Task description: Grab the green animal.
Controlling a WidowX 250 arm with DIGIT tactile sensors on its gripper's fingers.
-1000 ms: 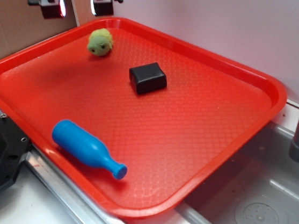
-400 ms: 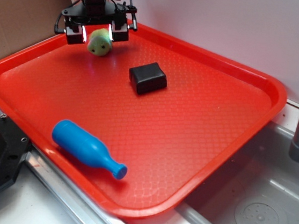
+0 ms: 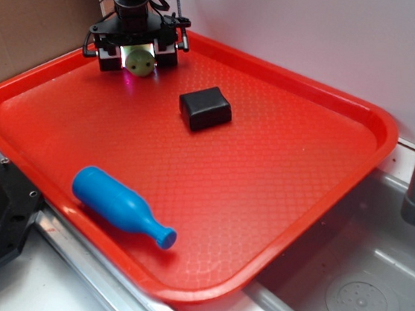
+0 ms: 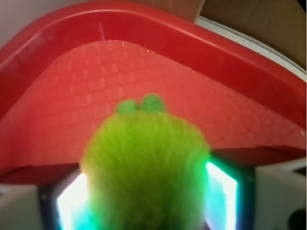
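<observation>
Change: since a second ago the black robot gripper [image 3: 138,55] has come down from above the tray's far-left rim to tray level, and its fingers now stand on either side of the small fuzzy yellow-green round plush animal [image 3: 139,62]; the other items are unmoved.
Blue plastic bottle-shaped pin [image 3: 120,205]: nearest item, lying on its side by the tray's near edge, neck toward the right.
Black rectangular block [image 3: 205,108]: mid-tray, lying flat, well apart from the pin and to the right of the plush.
Plush animal: far-left corner of the tray, resting on the floor; round, no clear long axis; dark face marks toward the exterior camera; in the wrist view two small green bumps on top point at the far rim [image 4: 144,172].
Gripper: jaws part-open, bracketing the plush; whether the pads press it cannot be told.
Red textured plastic tray [image 3: 281,171]: holds all three items.
Grey metal sink [image 3: 364,293]: right of the tray.
</observation>
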